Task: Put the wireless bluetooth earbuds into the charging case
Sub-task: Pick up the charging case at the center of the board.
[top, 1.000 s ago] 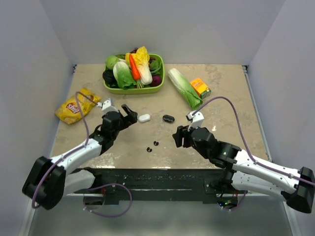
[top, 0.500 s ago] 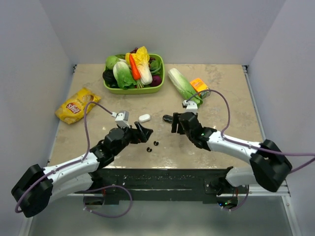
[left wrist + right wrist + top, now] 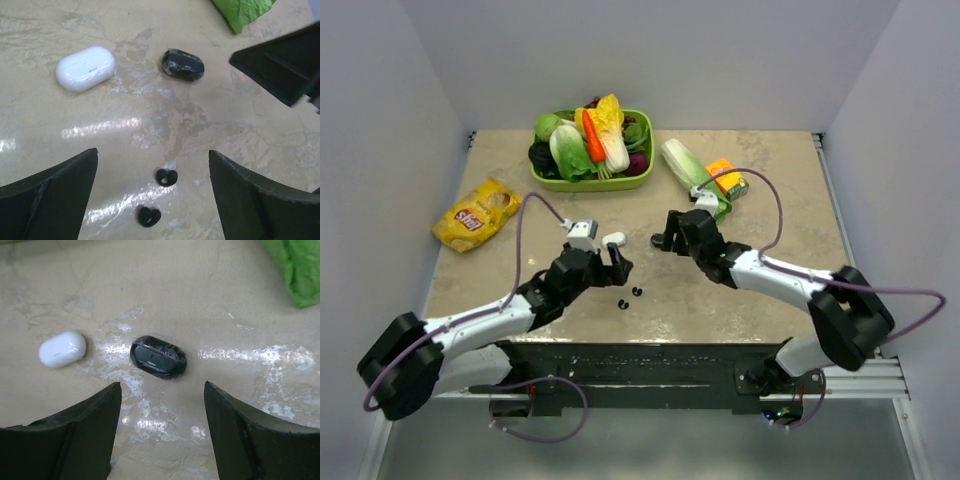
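left claw (image 3: 152,192) and right claw (image 3: 162,432) have both come in to the middle, so we're lined up to pick. Left is spread over the two black earbuds (image 3: 166,177) at the near side. Right is spread over the shut black case (image 3: 158,357), white case (image 3: 62,349) to its left. Buds tiny, glossy, loose.

left case (image 3: 85,68) beside right case (image 3: 183,65) | earbuds (image 3: 166,177) before them | basket (image 3: 590,184) behind both | chip bag (image 3: 475,213) far left

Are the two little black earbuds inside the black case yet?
No, both black earbuds lie loose on the table, well apart from the black case.
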Robot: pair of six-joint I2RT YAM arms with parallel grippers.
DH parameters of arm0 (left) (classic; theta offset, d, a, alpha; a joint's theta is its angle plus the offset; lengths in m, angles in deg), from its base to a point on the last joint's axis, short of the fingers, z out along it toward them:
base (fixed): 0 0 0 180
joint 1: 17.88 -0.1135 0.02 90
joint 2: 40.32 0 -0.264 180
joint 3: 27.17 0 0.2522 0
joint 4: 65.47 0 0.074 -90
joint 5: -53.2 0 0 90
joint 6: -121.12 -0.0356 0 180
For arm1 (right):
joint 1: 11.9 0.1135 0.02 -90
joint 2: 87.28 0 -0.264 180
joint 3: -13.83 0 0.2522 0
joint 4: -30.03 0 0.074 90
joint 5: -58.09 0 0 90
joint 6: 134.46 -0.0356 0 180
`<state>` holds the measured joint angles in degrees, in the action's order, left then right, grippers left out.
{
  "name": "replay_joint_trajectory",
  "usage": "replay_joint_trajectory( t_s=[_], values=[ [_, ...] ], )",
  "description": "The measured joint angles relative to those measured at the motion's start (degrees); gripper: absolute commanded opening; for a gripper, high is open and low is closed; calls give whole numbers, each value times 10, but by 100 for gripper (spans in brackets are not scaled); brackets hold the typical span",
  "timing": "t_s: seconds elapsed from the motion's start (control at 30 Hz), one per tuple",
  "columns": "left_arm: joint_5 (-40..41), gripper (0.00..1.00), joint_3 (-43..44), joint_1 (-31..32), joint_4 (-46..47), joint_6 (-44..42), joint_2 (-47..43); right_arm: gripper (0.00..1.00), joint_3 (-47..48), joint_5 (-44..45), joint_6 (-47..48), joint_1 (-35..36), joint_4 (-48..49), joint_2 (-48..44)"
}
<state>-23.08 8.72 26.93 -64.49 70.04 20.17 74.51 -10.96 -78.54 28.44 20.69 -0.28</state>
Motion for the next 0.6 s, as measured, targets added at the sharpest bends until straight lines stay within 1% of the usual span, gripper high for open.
replay_joint_trajectory(
  t_s=[0.07, 0.17, 0.2, 0.3, 0.37, 0.47, 0.6],
  values=[
    [2, 98, 54, 3, -22, -9, 59, 72, -22, 13, -10, 0, -8, -62],
    [21, 100, 152, 24, -55, -25, 152, 73, -62, 38, -20, 0, -24, -188],
    [28, 100, 198, 35, -68, -31, 195, 73, -72, 44, -23, 0, -32, -228],
    [39, 100, 300, 52, -99, -51, 296, 74, -99, 62, -28, 0, -69, -339],
    [40, 100, 342, 55, -113, -67, 350, 74, -117, 66, -31, 0, -98, -401],
    [39, 100, 369, 55, -133, -91, 403, 74, -132, 66, -31, -2, -134, -467],
    [45, 100, 403, 55, -165, -123, 448, 74, -137, 64, -30, -2, -174, -507]
  ],
)
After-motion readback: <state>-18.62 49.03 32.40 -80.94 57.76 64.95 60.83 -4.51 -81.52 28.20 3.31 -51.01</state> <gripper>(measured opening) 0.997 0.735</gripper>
